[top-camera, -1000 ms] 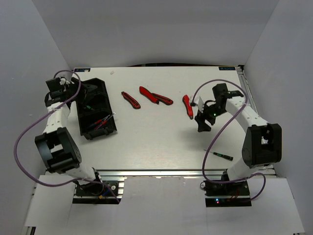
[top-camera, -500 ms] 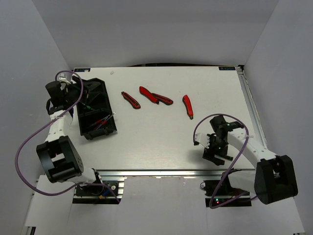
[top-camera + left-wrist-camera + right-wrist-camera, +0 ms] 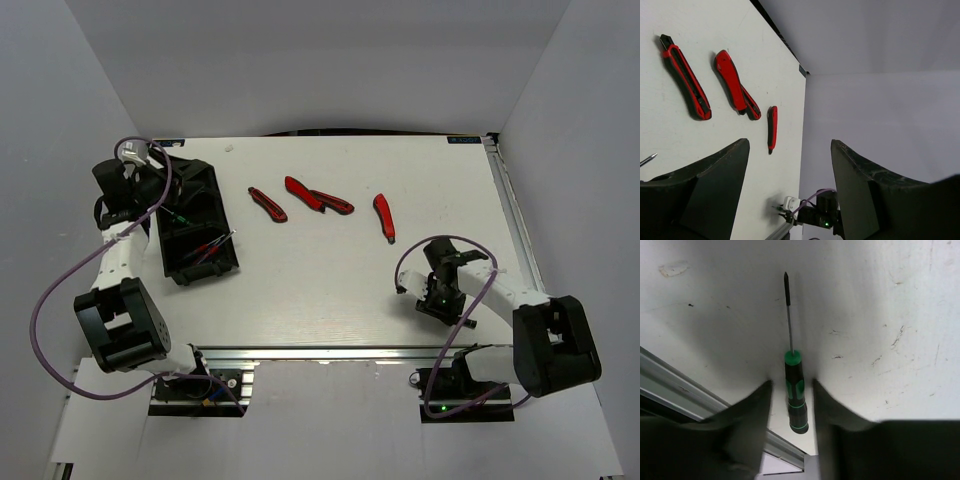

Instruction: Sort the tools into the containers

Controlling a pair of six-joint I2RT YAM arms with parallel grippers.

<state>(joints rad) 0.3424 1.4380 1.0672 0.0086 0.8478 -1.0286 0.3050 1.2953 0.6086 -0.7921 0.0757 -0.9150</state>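
black-green screwdriver (image 3: 795, 390) lying flat, tip pointing away from the edge rail (image 3: 670, 382) of the desk (image 3: 880, 315), butt sitting near it, right pincer (image 3: 790, 385) straddling the handle with small gaps, left pincer (image 3: 790, 142) gaping empty

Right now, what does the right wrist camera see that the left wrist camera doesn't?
Only the right wrist camera shows the green-and-black screwdriver, lying on the table inside the closing right end effector. Only the left wrist camera shows four red tools: a long red-and-black tool, two overlapping red knives and a small red tool. Both show the white table.
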